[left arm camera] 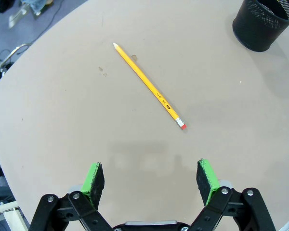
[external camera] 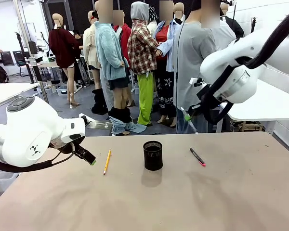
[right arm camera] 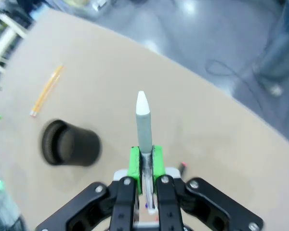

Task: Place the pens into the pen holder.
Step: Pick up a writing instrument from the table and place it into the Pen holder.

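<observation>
Tan desk (external camera: 241,197): our right end effector (right arm camera: 144,160) clamps a grey pen (right arm camera: 143,127) right of the pen holder (external camera: 152,155), left end effector (left arm camera: 151,175) gaping; next we must centre it and let go.

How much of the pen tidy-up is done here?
Done: nothing sticks out of the holder. In hand: right jaws shut on a white-tipped pen. To do: pencil and marker lie on the table; left jaws open near the pencil.
</observation>
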Action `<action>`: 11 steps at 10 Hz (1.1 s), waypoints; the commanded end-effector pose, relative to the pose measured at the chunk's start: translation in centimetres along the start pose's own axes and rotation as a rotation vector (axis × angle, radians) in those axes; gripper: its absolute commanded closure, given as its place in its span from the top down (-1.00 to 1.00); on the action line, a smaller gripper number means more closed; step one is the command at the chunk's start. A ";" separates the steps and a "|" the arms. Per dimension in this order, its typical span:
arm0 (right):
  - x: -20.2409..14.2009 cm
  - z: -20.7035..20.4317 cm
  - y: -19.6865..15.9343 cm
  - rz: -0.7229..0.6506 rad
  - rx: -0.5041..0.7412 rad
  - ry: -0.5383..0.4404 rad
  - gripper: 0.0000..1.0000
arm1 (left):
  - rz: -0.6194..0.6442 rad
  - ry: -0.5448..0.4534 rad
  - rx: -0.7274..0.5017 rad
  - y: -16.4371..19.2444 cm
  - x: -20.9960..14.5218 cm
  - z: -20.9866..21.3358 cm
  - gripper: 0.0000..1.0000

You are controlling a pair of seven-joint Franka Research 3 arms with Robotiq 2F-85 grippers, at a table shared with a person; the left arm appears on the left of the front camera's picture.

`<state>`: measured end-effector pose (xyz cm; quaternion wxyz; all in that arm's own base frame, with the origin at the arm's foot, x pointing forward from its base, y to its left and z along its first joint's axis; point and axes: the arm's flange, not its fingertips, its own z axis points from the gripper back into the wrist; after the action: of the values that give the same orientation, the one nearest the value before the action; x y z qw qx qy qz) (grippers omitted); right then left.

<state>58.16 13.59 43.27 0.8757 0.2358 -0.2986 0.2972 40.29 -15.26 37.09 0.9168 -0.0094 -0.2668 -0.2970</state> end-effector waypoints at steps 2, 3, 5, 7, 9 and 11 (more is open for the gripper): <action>-1.4 -1.2 0.3 -0.001 0.276 -0.191 -1.00 | 0.004 -0.001 0.000 0.2 0.0 0.1 1.00; -1.1 -2.0 1.1 0.008 0.357 -0.267 -1.00 | 0.004 -0.001 0.000 0.2 0.0 0.1 1.00; -1.0 -3.7 3.2 0.061 0.473 -0.301 -1.00 | 0.004 -0.001 0.000 0.2 0.0 0.1 1.00; -1.4 -5.4 5.4 0.154 0.588 -0.319 -1.00 | 0.004 -0.001 0.000 0.2 0.0 0.1 1.00; -1.6 -7.5 6.4 0.216 0.644 -0.298 -1.00 | 0.004 -0.001 0.000 0.2 0.0 0.1 1.00; -2.0 -8.7 6.8 0.256 0.651 -0.313 -1.00 | 0.004 -0.001 0.000 0.2 0.0 0.1 1.00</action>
<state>55.03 23.07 37.74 0.6666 0.5087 -0.3352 0.4296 40.29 -15.25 37.09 0.9168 -0.0092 -0.2668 -0.2970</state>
